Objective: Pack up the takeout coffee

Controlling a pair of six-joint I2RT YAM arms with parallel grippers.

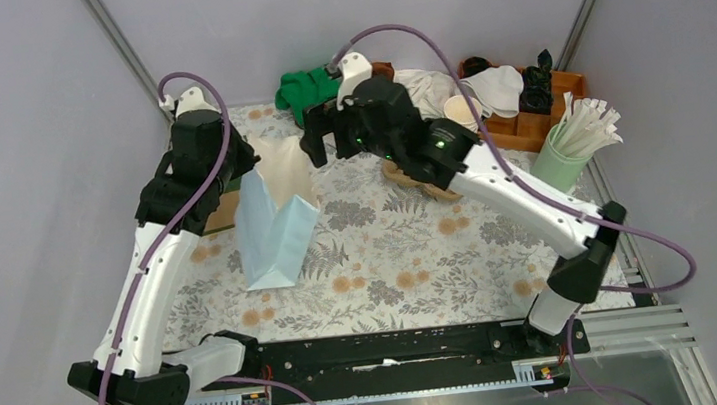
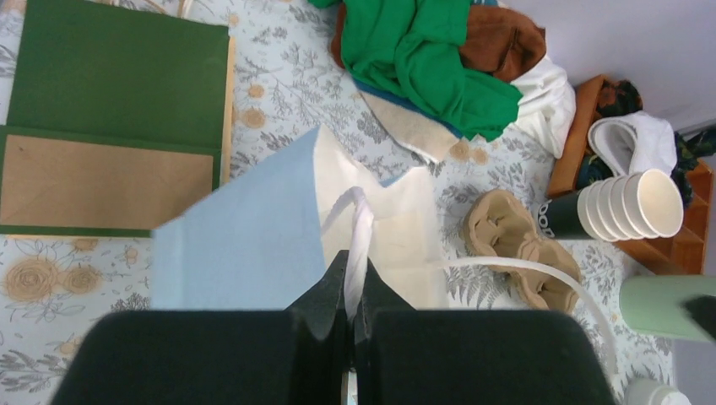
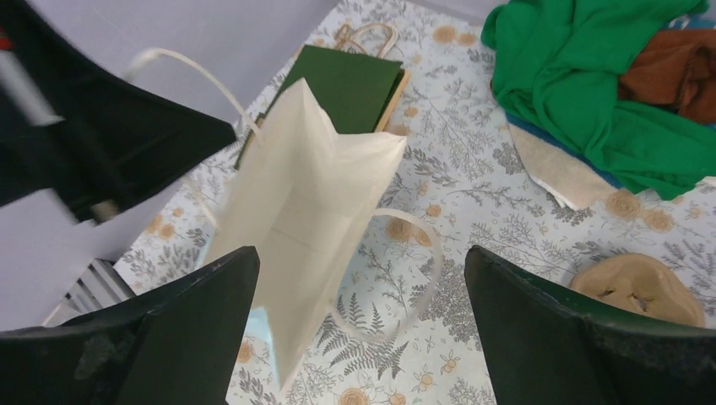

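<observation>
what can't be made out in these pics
Takeout coffee: left wrist view, only a white lid sliver, cut off at the bottom edge.
Pulp tray: top view, mostly hidden under the right arm.
Left gripper on the bag handle: top view, hidden by its wrist.

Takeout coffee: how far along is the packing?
Done: blue bag stands open. In hand: left end effector pinches its white handle; right end effector hangs open near the mouth. Left: no coffee shows inside; loading it remains.

A pale blue paper bag (image 1: pixel 275 233) stands open on the floral tabletop (image 1: pixel 411 257), with the right claw (image 1: pixel 325 138) hanging just beside its mouth.
</observation>
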